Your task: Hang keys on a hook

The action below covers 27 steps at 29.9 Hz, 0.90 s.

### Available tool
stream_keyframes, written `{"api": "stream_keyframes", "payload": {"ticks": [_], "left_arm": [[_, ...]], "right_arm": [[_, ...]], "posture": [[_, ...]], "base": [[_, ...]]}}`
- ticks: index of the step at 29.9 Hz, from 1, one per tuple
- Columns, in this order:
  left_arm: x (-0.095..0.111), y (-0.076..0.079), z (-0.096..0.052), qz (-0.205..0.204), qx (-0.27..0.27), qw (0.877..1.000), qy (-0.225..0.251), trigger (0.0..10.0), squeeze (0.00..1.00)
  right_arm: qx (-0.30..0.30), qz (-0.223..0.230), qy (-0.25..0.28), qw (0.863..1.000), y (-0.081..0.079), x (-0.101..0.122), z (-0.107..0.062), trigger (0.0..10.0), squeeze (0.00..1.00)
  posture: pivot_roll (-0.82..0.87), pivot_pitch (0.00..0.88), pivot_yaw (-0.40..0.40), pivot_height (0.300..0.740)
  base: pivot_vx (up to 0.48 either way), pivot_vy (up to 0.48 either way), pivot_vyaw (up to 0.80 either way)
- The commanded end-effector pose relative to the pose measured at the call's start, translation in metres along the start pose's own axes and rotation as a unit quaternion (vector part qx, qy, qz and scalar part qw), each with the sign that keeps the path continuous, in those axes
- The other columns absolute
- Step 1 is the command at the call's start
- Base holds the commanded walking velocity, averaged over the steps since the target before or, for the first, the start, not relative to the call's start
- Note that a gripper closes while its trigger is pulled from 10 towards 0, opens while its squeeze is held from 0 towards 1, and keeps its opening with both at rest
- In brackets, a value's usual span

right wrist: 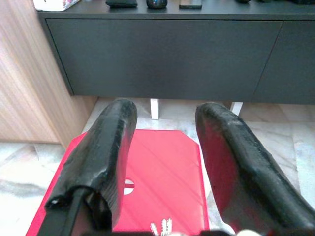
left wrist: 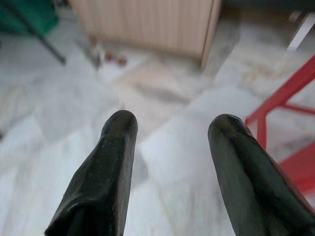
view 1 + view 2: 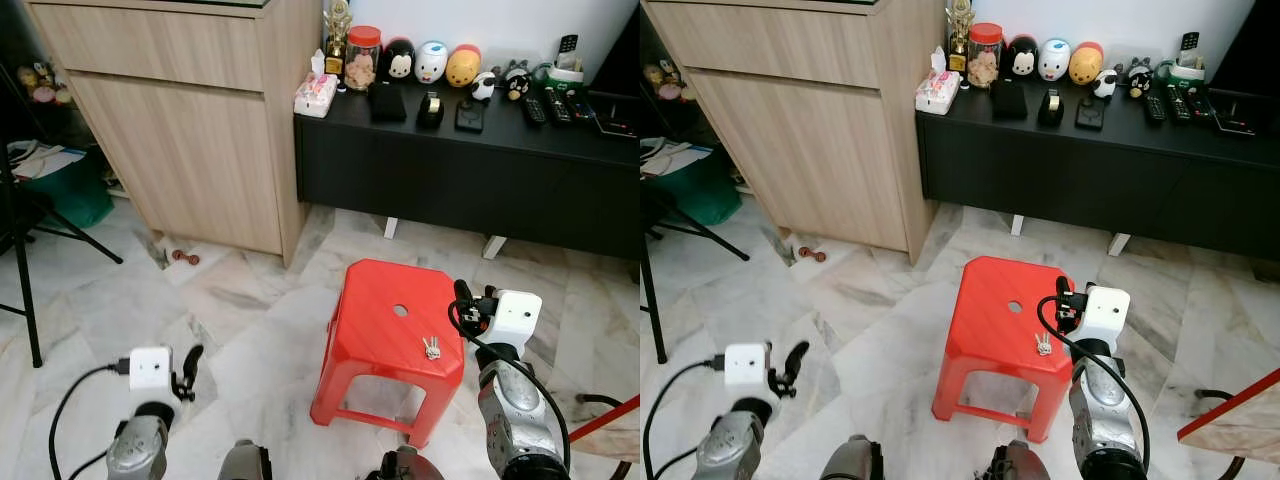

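A small bunch of silver keys (image 3: 431, 347) lies on the top of a red plastic stool (image 3: 385, 310), near its front right corner; the keys (image 1: 161, 227) also appear low in the right wrist view. My right gripper (image 3: 462, 292) hovers just right of the stool's right edge, a little above the seat, open with nothing between its fingers (image 1: 110, 147). My left gripper (image 3: 190, 366) hangs well above the marble floor, left of the stool, open and empty, its fingers (image 2: 115, 157) apart.
A tall light-wood cabinet (image 3: 190, 120) stands at the back left. A low black TV console (image 3: 470, 170) runs along the back wall, carrying jars, figurines and remotes. A tripod leg (image 3: 30, 300) is at far left. A red-edged object (image 3: 610, 415) is at the lower right.
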<state>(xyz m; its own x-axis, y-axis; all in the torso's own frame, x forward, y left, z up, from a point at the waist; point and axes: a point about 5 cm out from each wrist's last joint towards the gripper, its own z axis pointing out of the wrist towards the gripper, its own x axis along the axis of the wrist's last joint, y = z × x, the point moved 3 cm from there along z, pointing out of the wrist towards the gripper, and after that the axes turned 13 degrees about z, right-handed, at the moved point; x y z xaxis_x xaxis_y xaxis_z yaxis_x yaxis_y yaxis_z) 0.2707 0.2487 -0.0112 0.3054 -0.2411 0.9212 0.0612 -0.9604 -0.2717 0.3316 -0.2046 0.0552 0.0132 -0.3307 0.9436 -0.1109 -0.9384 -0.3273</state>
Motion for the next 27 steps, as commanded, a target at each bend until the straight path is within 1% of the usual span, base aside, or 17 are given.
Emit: {"api": "stream_keyframes", "payload": {"ticks": [1, 2, 3, 8, 11, 15, 18, 22, 27], "left_arm": [[-0.006, -0.003, -0.002, -0.012, 0.009, 1.0, -0.015, 10.0, 0.0], [0.001, -0.003, 0.001, -0.024, 0.016, 1.0, 0.001, 10.0, 0.0], [0.002, -0.003, 0.002, -0.025, 0.017, 1.0, 0.002, 10.0, 0.0], [0.007, -0.002, 0.006, -0.021, 0.014, 1.0, 0.007, 10.0, 0.0], [0.005, -0.001, 0.006, -0.014, 0.011, 1.0, 0.001, 10.0, 0.0], [0.004, -0.001, 0.006, -0.015, 0.011, 1.0, -0.001, 10.0, 0.0], [0.005, -0.001, 0.006, -0.018, 0.011, 1.0, 0.003, 10.0, 0.0], [0.003, 0.0, 0.007, -0.003, 0.005, 1.0, -0.008, 10.0, 0.0], [0.002, 0.0, 0.008, -0.004, 0.0, 1.0, -0.008, 10.0, 0.0]], "right_arm": [[-0.012, 0.002, -0.001, 1.0, 0.007, 0.0, -0.002, 10.0, 0.0], [-0.013, 0.001, 0.0, 1.0, 0.009, 0.0, -0.002, 10.0, 0.0], [-0.014, 0.001, -0.001, 1.0, 0.009, 0.0, -0.003, 10.0, 0.0], [-0.022, 0.0, -0.014, 1.0, 0.01, -0.004, -0.001, 10.0, 0.0], [-0.02, -0.002, -0.016, 1.0, 0.008, -0.005, 0.0, 10.0, 0.0], [-0.02, -0.002, -0.019, 1.0, 0.007, -0.007, -0.001, 10.0, 0.0], [-0.015, -0.003, -0.015, 1.0, 0.006, -0.006, -0.001, 10.0, 0.0], [-0.013, -0.011, -0.014, 1.0, 0.005, -0.007, -0.001, 10.0, 0.0], [-0.015, -0.007, -0.017, 1.0, 0.006, -0.008, -0.001, 10.0, 0.0]], "posture": [[0.12, 0.12, -0.023, 0.653], [0.13, 0.117, -0.023, 0.653], [0.13, 0.117, -0.023, 0.653], [0.14, 0.101, -0.025, 0.653], [0.13, 0.092, -0.022, 0.653], [0.13, 0.083, -0.019, 0.624], [0.13, 0.079, -0.02, 0.611], [0.13, 0.074, -0.018, 0.611], [0.13, 0.069, -0.017, 0.611]], "base": [[0.0, 0.0, 0.0], [0.0, 0.0, 0.0], [0.0, 0.0, 0.0], [0.0, 0.0, 0.0], [0.0, 0.0, 0.0], [0.0, 0.0, 0.0], [0.0, 0.0, 0.0], [0.0, 0.0, 0.0], [0.0, 0.0, 0.0]]}}
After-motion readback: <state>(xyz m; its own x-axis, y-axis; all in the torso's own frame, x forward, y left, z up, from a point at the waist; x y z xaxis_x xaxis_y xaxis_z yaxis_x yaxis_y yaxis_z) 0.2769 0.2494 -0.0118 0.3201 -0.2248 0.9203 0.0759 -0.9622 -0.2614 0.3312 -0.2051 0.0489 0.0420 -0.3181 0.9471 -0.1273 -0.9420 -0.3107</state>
